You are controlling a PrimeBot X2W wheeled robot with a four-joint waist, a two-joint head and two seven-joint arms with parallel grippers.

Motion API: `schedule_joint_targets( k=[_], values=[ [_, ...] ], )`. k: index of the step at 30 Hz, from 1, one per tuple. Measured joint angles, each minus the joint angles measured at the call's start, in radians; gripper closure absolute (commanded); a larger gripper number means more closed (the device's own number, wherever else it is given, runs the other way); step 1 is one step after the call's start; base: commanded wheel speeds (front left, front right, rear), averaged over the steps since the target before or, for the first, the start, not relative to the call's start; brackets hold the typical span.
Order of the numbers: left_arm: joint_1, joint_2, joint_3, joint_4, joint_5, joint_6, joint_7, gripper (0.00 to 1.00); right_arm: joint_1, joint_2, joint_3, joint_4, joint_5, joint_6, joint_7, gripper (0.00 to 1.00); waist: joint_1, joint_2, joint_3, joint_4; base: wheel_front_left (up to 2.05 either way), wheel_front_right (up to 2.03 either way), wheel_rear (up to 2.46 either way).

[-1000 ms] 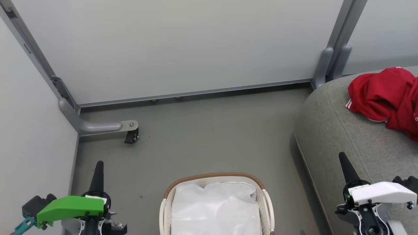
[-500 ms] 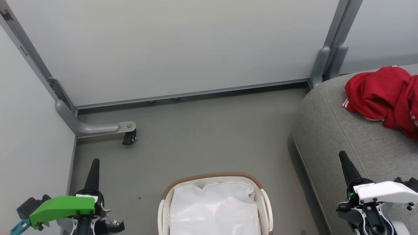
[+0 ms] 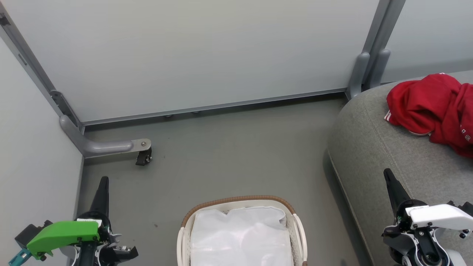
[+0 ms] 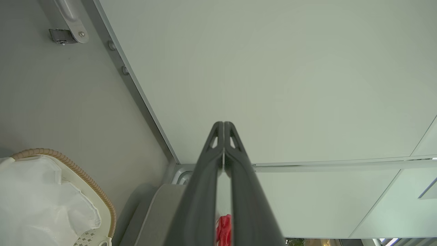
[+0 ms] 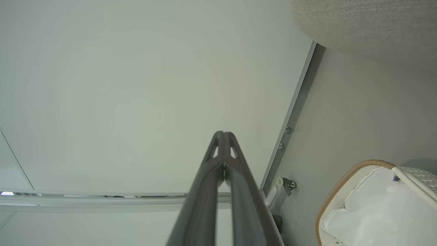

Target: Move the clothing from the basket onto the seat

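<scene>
Head view: left gripper point(image 3: 103, 183) lower left, fingers pressed together, empty. Basket point(image 3: 236, 200) bottom centre on grey floor point(image 3: 236, 147), pale wall panels point(image 3: 192, 51) behind. Seat point(image 3: 373, 147) at right; red clothing point(image 3: 428, 105) heaped on it, long axis left-right, striped hem leftward. Right gripper point(image 3: 388, 177) likewise closed, empty.

Light: we saw it bright, even, diffuse | shadows: soft, on the floor point(image 3: 229, 159) beside the seat point(image 3: 373, 147) | focus: sharp | wrist views: edges slightly bowed
</scene>
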Motion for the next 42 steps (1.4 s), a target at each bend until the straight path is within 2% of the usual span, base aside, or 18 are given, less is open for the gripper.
schedule_joint_targets(
  k=[17, 42],
  values=[
    [-0.007, 0.0, 0.027, -0.012, -0.103, -0.008, 0.031, 1.0, -0.005, -0.001, -0.006, -0.007, 0.114, 0.0, 0.03, 1.0, 0.0, 0.0, -0.002, -0.014, 0.0, 0.0, 0.0],
    [-0.01, -0.002, 0.031, -0.013, -0.104, -0.009, 0.034, 1.0, -0.005, -0.001, -0.006, -0.007, 0.117, 0.0, 0.03, 1.0, 0.0, 0.0, -0.002, -0.014, 0.0, 0.0, 0.0]
  ],
)
